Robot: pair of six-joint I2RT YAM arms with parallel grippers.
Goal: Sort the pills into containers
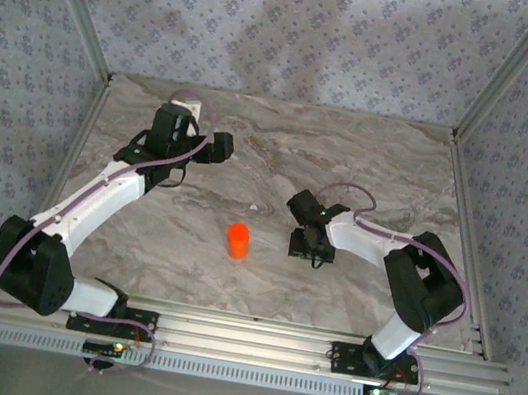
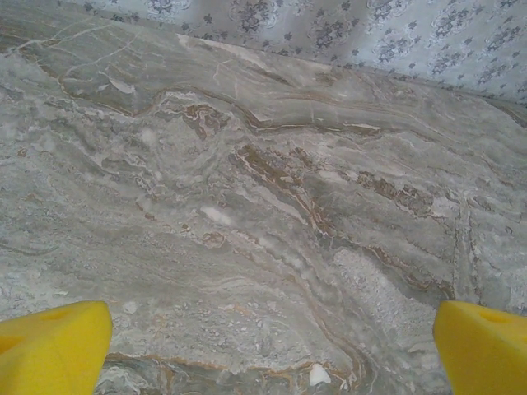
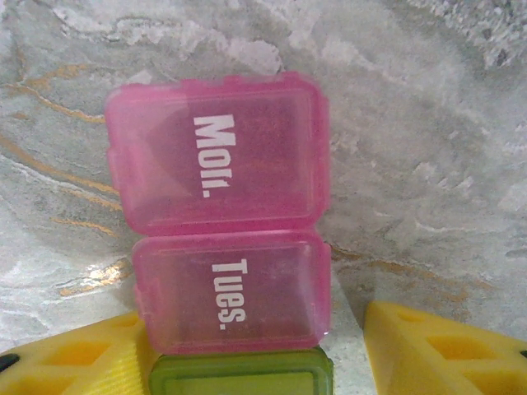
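The containers (image 3: pixel 230 296) sit between the right fingers (image 3: pixel 74 362).

walls (image 1: pixel 294 20): grey floral paper | table (image 1: pixel 351 161): veined grey marble | near edge: aluminium rails (image 1: pixel 251 332)

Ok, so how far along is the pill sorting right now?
Nothing looks sorted yet: the orange bottle stands alone mid-table, apart from both grippers. In hand: the right gripper straddles the pink and green containers, with a gap showing beside one finger. The left gripper hangs open over bare marble. Left to do: getting pills out and into the compartments.
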